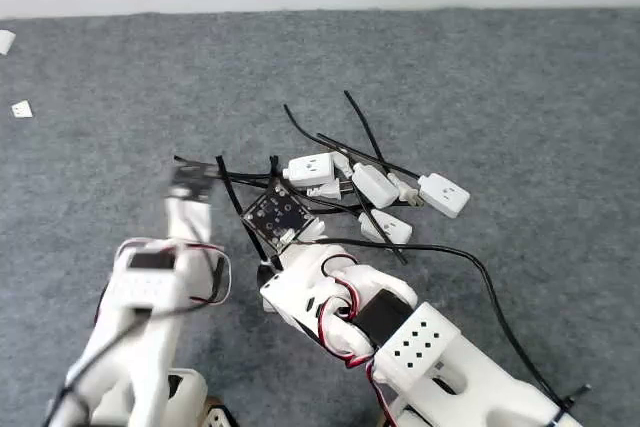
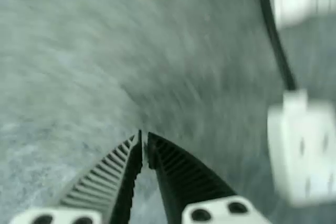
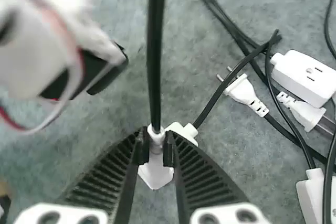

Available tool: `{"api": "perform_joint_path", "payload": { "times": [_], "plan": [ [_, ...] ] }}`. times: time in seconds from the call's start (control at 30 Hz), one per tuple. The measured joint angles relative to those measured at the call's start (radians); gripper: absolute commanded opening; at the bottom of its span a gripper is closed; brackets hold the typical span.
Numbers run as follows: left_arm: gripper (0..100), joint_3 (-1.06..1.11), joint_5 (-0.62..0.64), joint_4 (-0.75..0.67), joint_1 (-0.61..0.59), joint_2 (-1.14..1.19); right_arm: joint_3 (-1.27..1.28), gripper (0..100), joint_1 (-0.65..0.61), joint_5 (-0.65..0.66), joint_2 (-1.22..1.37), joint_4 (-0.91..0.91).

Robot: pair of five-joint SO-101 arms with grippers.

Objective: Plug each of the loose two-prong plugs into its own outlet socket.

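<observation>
Two small paper scraps [image 1: 22, 109] lie at the far left of the grey carpeted bench [image 1: 500, 77], well apart from everything else. The left arm [image 1: 150, 287] rises from the lower left. Its left claw [image 1: 190, 185] points down at bare carpet just left of the tangle of cords. In the left wrist view the ribbed fingers [image 2: 173, 166] are drawn together to a thin slit with nothing between them. A black cord [image 2: 273, 30] runs to a white outlet block [image 2: 302, 153] that lies off to one side of the fingers, not touching them.

Next along is the right arm [image 1: 420, 347], which comes in from the lower right, its wrist board [image 1: 278, 212] over the near edge of the cord tangle. The right claw [image 3: 155, 145] is clamped on a white plug [image 3: 156, 174], both fingers pressed against its narrow neck. The plug's black lead [image 3: 156, 51] runs straight away from the fingertips.

Just beyond it a loose two-prong plug [image 3: 244, 93] lies flat on the carpet, prongs bare and pointing away from the sockets. Near it lies an outlet socket [image 3: 307, 77], face up and unoccupied.

In the high view, the left outlet socket [image 1: 310, 169] lies beside the wrist board. Right of it are white plug bodies [image 1: 375, 185] among crossed black cords. The right outlet socket [image 1: 445, 194] lies at the right end of the group, face up.
</observation>
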Motion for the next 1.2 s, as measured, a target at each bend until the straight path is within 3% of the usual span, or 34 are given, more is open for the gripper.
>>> {"api": "perform_joint_path", "payload": {
  "times": [0.13, 0.47, 0.83, 1.2],
  "plan": [
    [1, -0.055, -0.252, 0.109, 0.012, 0.074, 0.000, 0.9, -0.009, 0.017, 0.000, 0.009],
    [1, 0.080, -0.370, 0.115, 0.051, -0.160, 0.000, 0.9, -0.009, 0.032, 0.000, 0.031],
    [1, 0.201, -0.348, 0.147, 0.084, -0.465, 0.000, 0.9, 0.049, 0.038, 0.000, 0.075],
    [1, 0.210, -0.236, 0.141, 0.044, -0.516, 0.002, 0.9, 0.038, 0.117, 0.000, -0.043]
  ]
}}
